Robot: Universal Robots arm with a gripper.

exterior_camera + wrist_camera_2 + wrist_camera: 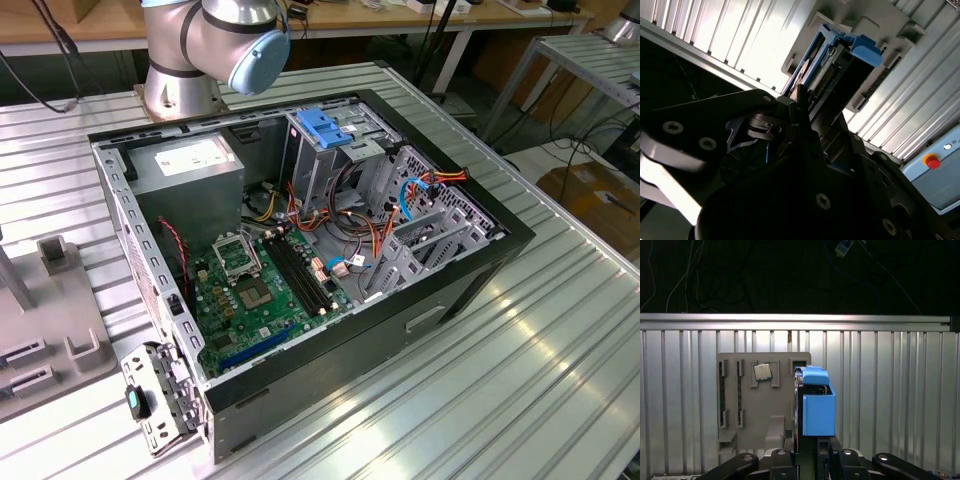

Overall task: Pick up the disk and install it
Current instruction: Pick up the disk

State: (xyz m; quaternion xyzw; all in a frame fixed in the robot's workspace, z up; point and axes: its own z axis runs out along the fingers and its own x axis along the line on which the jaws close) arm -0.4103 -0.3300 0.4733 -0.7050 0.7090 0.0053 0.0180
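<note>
Pincer: the pincer looks clamped on the disk, one dark finger against each flat face. The gap is no wider than the drive is thick.
Disk: the disk stands on edge between the fingers, blue rail outward. In the second wrist view its connector end faces the camera.
Seated or free: I cannot tell whether it rests in its slot or hangs clear.
Grey holder: the grey holder lies flat just behind the disk, with a processor chip in a pocket. In the exterior view it sits at the bench edge on the exterior view's left.
Bench: the ribbed metal bench carries everything.
Computer case: the computer case lies open mid-bench, close beside the holder, a blue bracket topping its cage.
Doing it well: I reckon a firm, square grip matters, and a straight pull so the rails don't catch the holder's walls.
</note>
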